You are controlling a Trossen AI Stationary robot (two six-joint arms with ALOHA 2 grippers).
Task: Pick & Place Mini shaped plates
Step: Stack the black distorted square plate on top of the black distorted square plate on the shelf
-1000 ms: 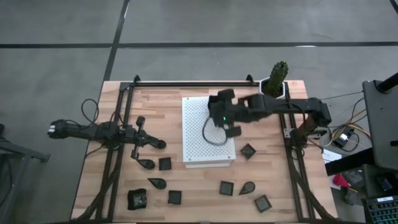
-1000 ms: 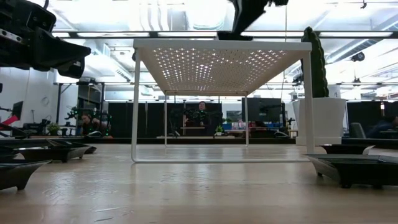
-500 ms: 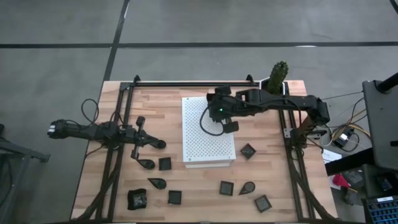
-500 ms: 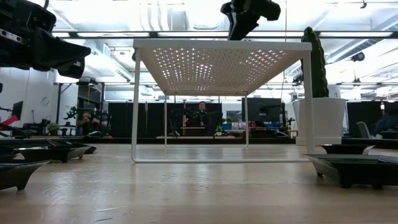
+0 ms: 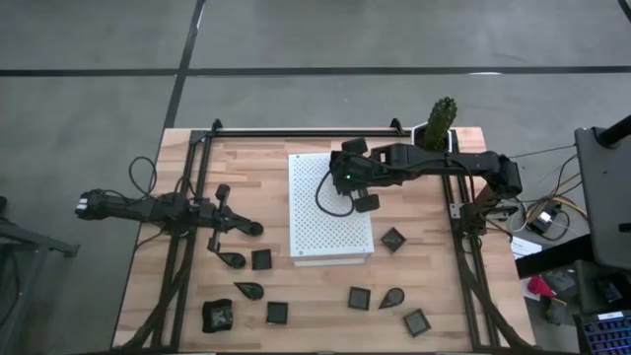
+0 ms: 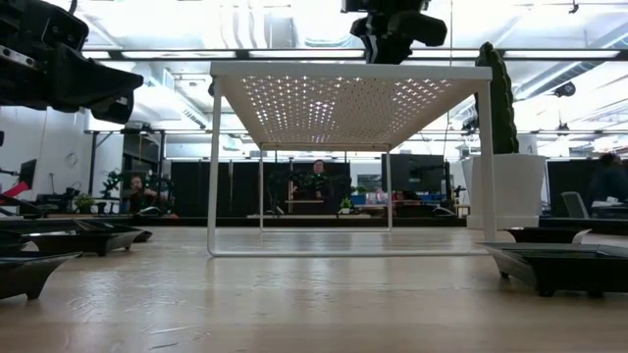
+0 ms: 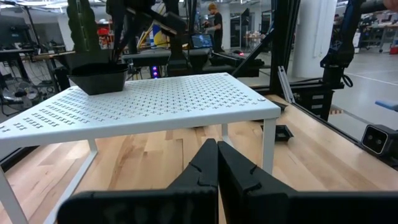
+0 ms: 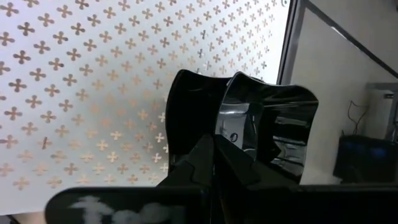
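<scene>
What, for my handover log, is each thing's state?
right gripper: shut on held plate
held plate: gripped by its rim, over the white board
white board: standing on its legs
left gripper: shut, empty
other plates: one standing on the white board, the rest lying on the table

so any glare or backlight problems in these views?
Low view: bright ceiling lights behind leave the white perforated board and the right gripper backlit, with the small dark plates as silhouettes. Right wrist view: the glossy black plate in the fingers shows mirror-like reflections. High view: even light, no glare.
</scene>
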